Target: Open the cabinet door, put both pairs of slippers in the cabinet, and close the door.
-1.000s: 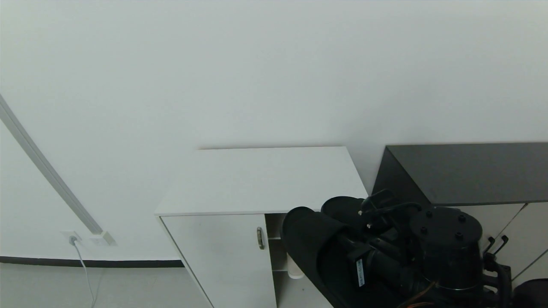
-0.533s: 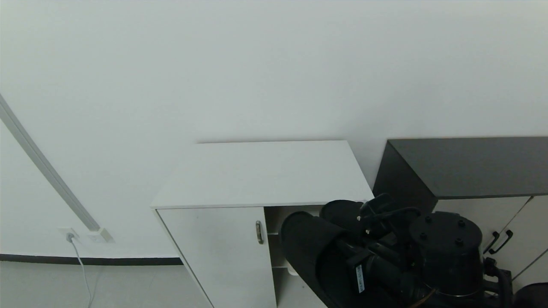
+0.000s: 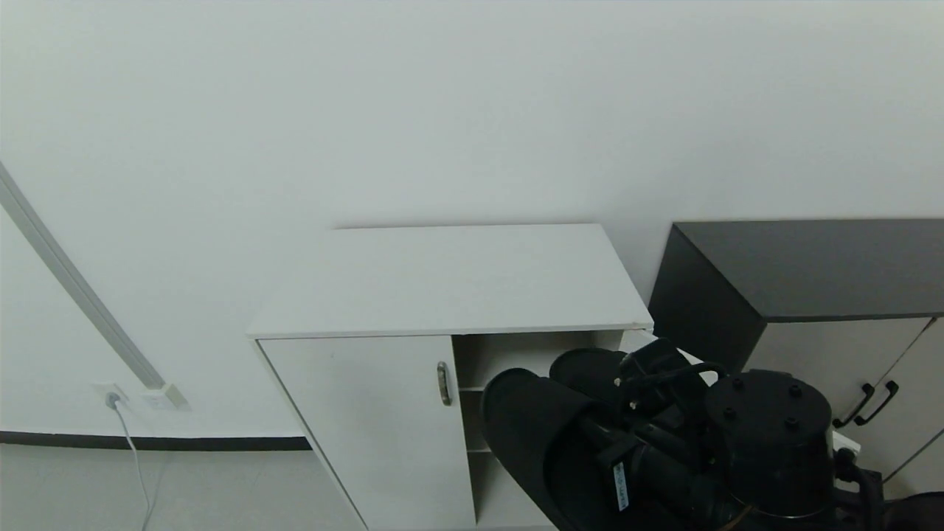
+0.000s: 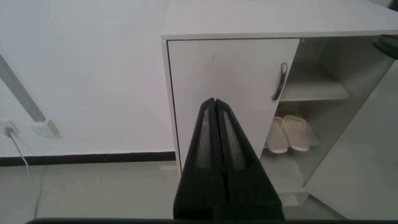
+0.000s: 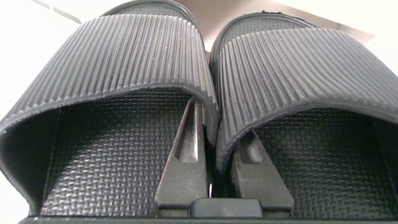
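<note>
Tilting with the robot, the head view is taking in more of the white cabinet (image 3: 450, 280), whose right door (image 4: 367, 162) is standing open. Before the opening, the right gripper (image 5: 217, 121) is pinching the black slippers (image 5: 143, 68) together by their inner walls. The white slippers (image 4: 289, 134) are lying on a shelf inside. The left gripper (image 4: 214, 102) is hanging closed on nothing, facing the left door (image 4: 230, 93). A small label (image 3: 619, 476) on the right arm is showing print too small to read.

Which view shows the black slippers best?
Right wrist view: the black slippers sit close up, the right gripper pinching their inner walls. Head view has them farther off before the open cabinet. Left wrist view catches a dark sliver, perhaps them.
</note>
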